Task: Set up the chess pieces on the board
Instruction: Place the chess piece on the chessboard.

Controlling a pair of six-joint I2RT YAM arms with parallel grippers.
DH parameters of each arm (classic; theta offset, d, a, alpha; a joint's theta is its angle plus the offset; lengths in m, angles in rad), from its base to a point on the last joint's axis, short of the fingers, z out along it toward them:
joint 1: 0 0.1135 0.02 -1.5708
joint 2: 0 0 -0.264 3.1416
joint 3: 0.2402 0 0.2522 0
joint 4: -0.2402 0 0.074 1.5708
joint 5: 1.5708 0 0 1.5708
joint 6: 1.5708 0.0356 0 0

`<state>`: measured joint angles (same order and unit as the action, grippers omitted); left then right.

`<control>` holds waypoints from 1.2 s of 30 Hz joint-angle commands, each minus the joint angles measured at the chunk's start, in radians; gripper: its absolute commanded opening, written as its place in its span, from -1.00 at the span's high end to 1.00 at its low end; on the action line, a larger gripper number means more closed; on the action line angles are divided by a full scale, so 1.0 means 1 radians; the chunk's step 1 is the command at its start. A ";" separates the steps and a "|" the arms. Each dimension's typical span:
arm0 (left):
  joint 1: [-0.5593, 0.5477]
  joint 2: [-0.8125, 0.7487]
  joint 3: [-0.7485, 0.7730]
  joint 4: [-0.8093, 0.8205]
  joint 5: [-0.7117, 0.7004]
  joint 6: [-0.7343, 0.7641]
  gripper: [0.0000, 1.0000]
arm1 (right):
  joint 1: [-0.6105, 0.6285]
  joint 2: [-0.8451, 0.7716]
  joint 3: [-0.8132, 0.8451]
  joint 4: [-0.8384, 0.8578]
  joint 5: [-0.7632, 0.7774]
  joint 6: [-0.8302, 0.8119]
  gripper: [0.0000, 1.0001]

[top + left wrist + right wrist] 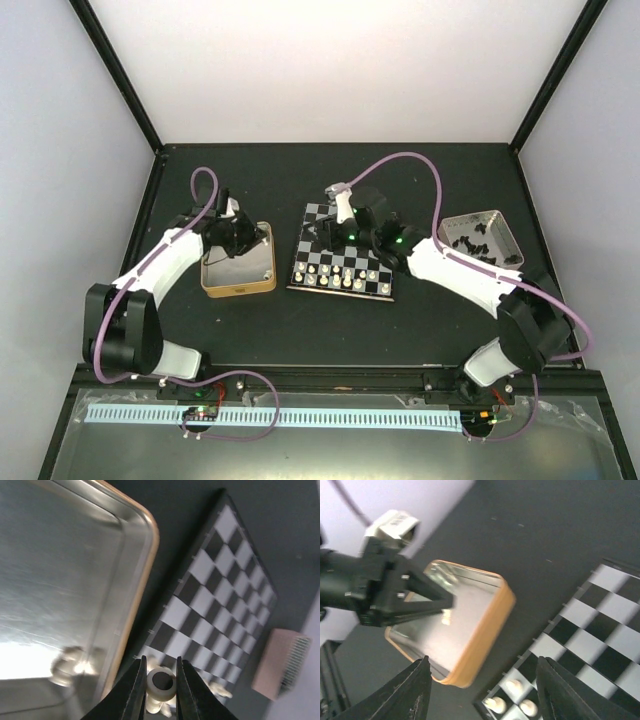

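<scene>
The left arm's fingers [136, 692] are clamping a cream-white piece [161, 684] between them and hanging above the gold-rimmed tin [152, 540]. In the left wrist view the piece is showing as a round ring with a dark centre. Its long axis seems to be running across the fingers rather than along them.

The board [345, 262] is lying just right of that tin on the dark tabletop [250, 330]. The held piece is thus sitting to the left of its goal, and the carry is looking like a short move rightward. A row of white pieces [345, 279] is standing along the board's near edge; which square there is free cannot be told. Another pale piece [70, 666] is lying, blurred, inside the tin.

The right arm's fingers [415, 695] are standing wide apart with nothing between them, hovering over the left part of the board. The left arm is the one nearer the gold-rimmed tin. The right arm is reaching from the side of the silver tin [480, 222], where the black pieces [478, 243] are lying at the right.

No brand or writing is showing on the board or the tins. A white label [395, 522] on the left wrist is carrying dark marks too blurred to read.
</scene>
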<state>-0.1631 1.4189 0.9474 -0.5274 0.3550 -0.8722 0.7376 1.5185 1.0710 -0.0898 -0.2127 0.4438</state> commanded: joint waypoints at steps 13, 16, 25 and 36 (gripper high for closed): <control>-0.015 -0.100 -0.129 0.361 0.519 -0.627 0.86 | 0.116 0.112 0.023 0.263 -0.040 -0.007 -0.16; -0.019 -0.109 -0.143 0.398 0.526 -0.674 0.85 | 0.116 0.131 0.037 0.266 -0.057 0.002 -0.07; -0.021 -0.119 -0.170 0.454 0.527 -0.730 0.86 | 0.121 0.148 0.035 0.268 -0.078 0.010 0.31; -0.023 -0.126 -0.186 0.475 0.538 -0.753 0.85 | 0.121 0.166 0.074 0.235 -0.055 0.029 0.83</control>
<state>-0.1780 1.3128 0.7620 -0.0967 0.8581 -1.5761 0.8501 1.6703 1.0977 0.1257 -0.2687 0.4709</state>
